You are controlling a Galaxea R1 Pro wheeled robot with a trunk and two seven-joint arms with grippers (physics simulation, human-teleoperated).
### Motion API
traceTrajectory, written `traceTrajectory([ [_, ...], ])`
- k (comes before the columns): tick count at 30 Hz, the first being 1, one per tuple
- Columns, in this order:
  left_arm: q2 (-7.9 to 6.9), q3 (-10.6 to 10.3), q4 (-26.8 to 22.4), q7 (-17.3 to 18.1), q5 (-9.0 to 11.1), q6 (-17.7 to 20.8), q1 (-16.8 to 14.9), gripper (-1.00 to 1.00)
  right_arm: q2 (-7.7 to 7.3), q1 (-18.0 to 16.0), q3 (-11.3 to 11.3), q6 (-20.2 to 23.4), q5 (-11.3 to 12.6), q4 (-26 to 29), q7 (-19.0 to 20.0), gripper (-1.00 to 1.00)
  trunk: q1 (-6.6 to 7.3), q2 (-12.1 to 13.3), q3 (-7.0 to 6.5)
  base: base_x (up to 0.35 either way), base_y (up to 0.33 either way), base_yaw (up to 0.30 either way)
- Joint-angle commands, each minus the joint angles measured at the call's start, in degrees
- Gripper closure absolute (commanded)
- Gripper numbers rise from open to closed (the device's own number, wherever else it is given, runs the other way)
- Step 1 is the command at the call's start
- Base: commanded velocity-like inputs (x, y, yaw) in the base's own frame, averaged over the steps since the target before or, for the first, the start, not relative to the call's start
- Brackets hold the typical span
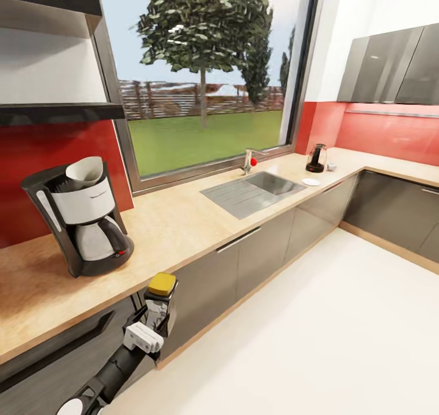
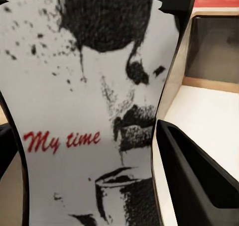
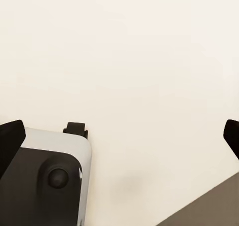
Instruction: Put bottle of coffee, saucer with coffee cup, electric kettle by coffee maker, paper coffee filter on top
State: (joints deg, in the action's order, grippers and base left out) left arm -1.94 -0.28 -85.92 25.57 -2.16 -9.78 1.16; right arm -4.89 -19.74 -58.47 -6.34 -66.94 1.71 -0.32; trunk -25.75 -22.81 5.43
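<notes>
1. Kitchen countertop (image 1: 183, 220) of pale wood runs under a large window and turns the corner beyond a sink (image 1: 256, 191), with dark shelves (image 1: 55, 113) on the wall at the left.
2. On that counter stands the coffee maker (image 1: 82, 220), and a white paper coffee filter (image 1: 84, 170) already sits in its top.
3. Just below the counter edge, the left gripper (image 1: 157, 317) is clamped on the bottle of coffee (image 1: 161, 285), yellow cap up; the left wrist view shows its printed label (image 2: 89, 111) pressed between the dark fingers (image 2: 194, 171).
4. Far along the counter, past the sink, stand the electric kettle (image 1: 316, 158) and a small white saucer (image 1: 311, 182), well apart from the coffee maker.
5. In the right wrist view the right gripper (image 3: 119, 136) hangs over bare floor with its fingertips wide apart, holding nothing.
6. The step in hand looks like delivering the bottle; next it must be lifted above the counter edge and set upright beside the coffee maker without knocking it.
</notes>
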Motion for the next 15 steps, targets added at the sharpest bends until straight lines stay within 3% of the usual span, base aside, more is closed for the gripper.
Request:
traceTrajectory([
  [1,-0.02,-0.01,-0.03,0.01,-0.30,-0.25,-0.02,1.00,-0.02,-0.04,-0.49,-0.17,-0.47,-0.02,-0.03,-1.00,-0.03,-0.11,0.11,0.000,0.000,0.000],
  [10,-0.02,-0.05,-0.04,0.09,-0.30,-0.36,0.23,1.00,-0.03,-0.04,-0.42,-0.17,-0.48,0.07,-0.03,-1.00,-0.03,-0.11,0.11,-0.039,-0.130,0.008],
  [15,-0.07,0.04,-0.07,0.02,-0.15,-0.27,0.46,1.00,-0.03,-0.04,-0.42,-0.17,-0.53,0.05,-0.03,-1.00,-0.03,-0.11,0.11,-0.014,-0.049,0.190],
])
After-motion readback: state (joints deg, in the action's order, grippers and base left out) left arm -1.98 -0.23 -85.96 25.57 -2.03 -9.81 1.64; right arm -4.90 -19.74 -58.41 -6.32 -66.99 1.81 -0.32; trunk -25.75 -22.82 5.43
